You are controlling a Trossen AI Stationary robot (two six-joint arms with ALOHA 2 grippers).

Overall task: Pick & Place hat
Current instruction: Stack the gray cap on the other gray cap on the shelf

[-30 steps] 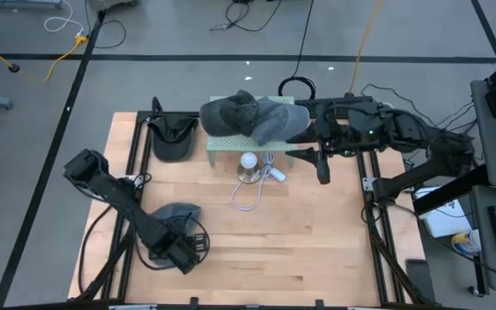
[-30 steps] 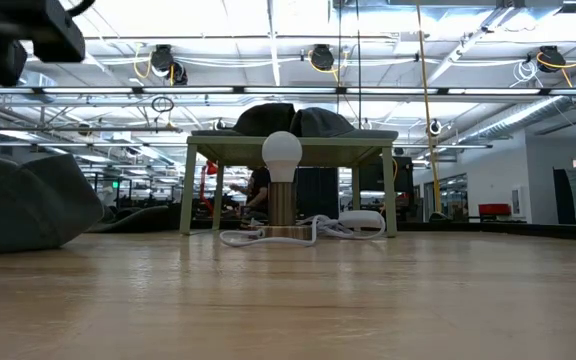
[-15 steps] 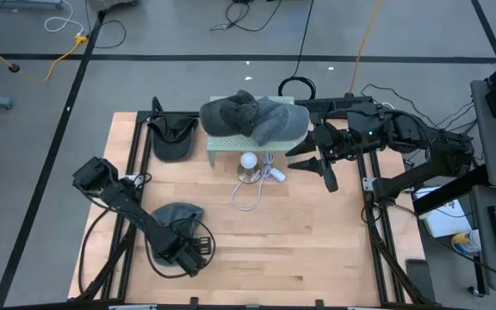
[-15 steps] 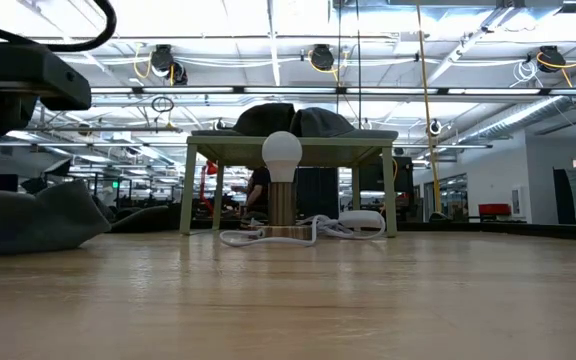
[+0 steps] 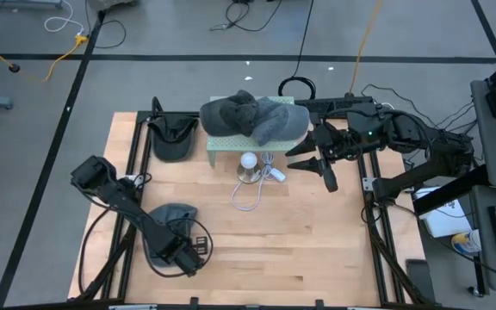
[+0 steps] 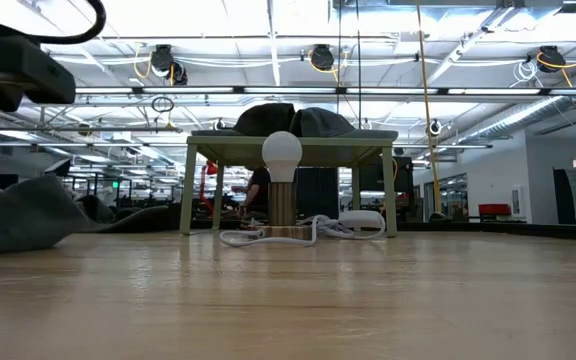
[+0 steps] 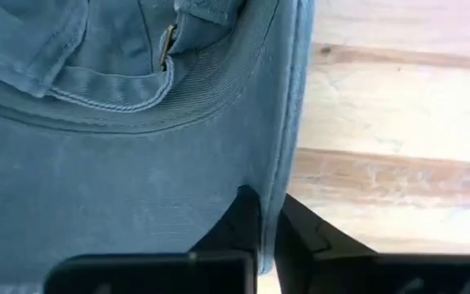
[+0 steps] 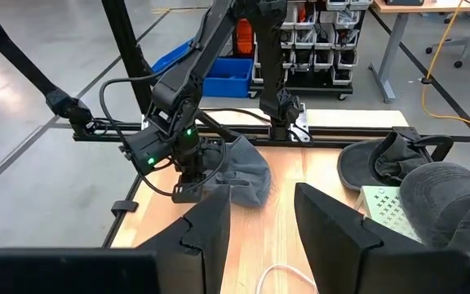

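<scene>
A blue-grey hat (image 5: 172, 220) lies on the wooden table near its left front; it also shows at the left of the low view as the hat (image 6: 18, 215). My left gripper (image 5: 182, 250) stands at the hat's near side, shut on its edge. My right gripper (image 5: 310, 164) hovers open beside the small green table (image 5: 231, 145), holding nothing. In the right wrist view the right gripper (image 8: 259, 204) has only bare air between its fingers. My left gripper pinches the hat's stitched edge (image 7: 277, 167) between its two fingers (image 7: 243, 216), at the hat's near side. The fingers come from above, pointing nearly straight down. The rest of the hat lies spread on the table beyond them.
The green table carries grey hats (image 5: 257, 119). A black hat (image 5: 172, 138) lies at the far left. In front of the green table stands a bulb lamp (image 5: 248, 162) with a white cord (image 5: 250, 196). Bare wood spans the middle and right front.
My left gripper has shut on the hat's edge, having shifted a little at the hat's near side. In the low view the hat has gone from a bulky mound to a lower, flatter shape. My right gripper has moved slightly toward the near edge.
</scene>
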